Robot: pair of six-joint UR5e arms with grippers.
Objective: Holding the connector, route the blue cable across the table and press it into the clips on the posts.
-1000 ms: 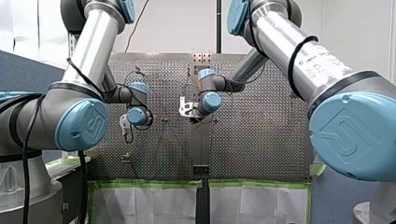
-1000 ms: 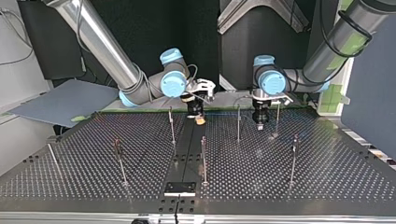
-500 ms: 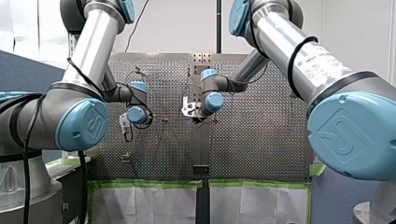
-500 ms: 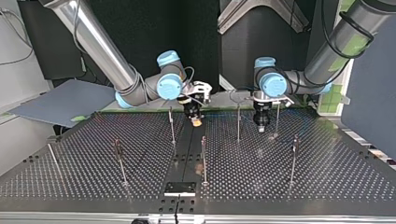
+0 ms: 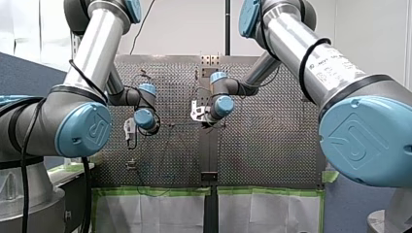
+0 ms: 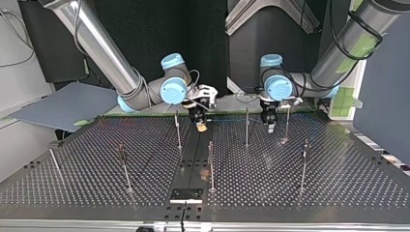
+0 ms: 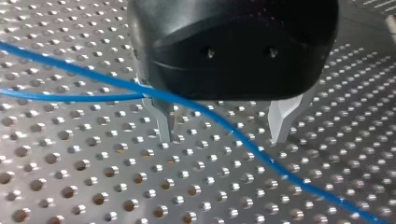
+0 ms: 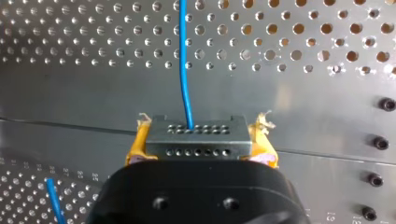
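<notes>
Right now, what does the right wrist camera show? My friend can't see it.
A grey connector is clamped between my right arm's jaws, yellow pads pressing its sides. A blue cable runs straight out of it, away over the perforated metal table.

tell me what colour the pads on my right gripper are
Yellow; the right wrist view shows it best, with the pads either side of the grey connector.

Bright blue cable [image 7: 243, 140] over silver-grey bench [image 7: 93, 177] dotted with an even grid of round holes. Grey connector [image 8: 196, 137] with two rows of small dark holes. Yellow pads [image 8: 136, 147] on my right gripper [image 8: 200, 141]. Black body and silver fingers [image 7: 162, 123] on my left gripper [image 7: 222, 137]. Silver arms [image 5: 97, 43], pale blue joint caps [image 5: 85, 128]; green tape [image 5: 155, 191] along one bench edge.
</notes>
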